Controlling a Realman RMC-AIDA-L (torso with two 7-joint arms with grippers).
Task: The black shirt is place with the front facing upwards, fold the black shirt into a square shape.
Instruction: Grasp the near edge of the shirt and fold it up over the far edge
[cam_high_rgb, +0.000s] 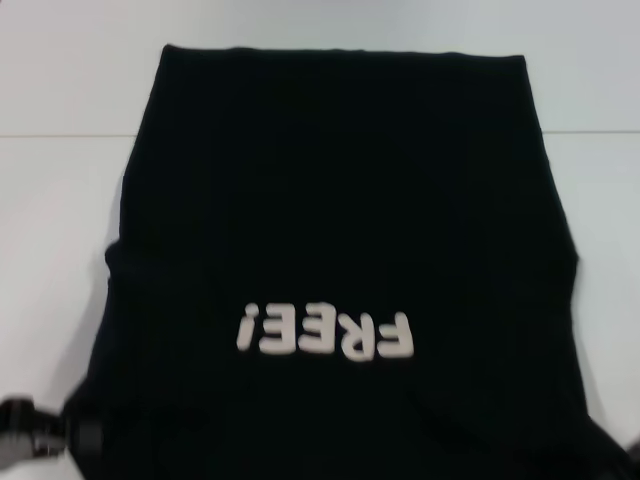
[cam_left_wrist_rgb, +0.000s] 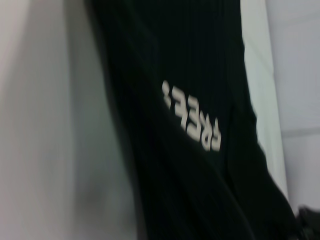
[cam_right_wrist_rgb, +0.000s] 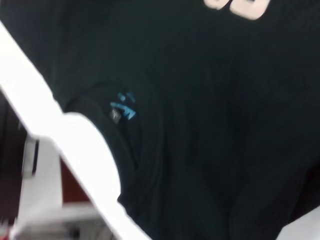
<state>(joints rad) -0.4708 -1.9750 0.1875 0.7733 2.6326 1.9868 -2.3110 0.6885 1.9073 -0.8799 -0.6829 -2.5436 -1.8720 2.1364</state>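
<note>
The black shirt (cam_high_rgb: 340, 200) lies on the white table (cam_high_rgb: 60, 200), front up, its near end held up by both my grippers. Its cream "FREE!" lettering (cam_high_rgb: 325, 333) is toward my side, and the hem is at the far end. In the right wrist view the blue neck label (cam_right_wrist_rgb: 122, 106) sits inside the collar, close to the table's near edge (cam_right_wrist_rgb: 75, 145). My left gripper (cam_high_rgb: 30, 432) is low at the shirt's near left corner, blurred. A dark grey shape past the shirt's far side in the left wrist view looks like my right gripper (cam_left_wrist_rgb: 311, 221).
Bare white table surrounds the shirt on the left, right and far sides. A seam line (cam_high_rgb: 60, 134) crosses the tabletop behind the shirt's middle. Below the near table edge, red and white parts (cam_right_wrist_rgb: 70, 192) show.
</note>
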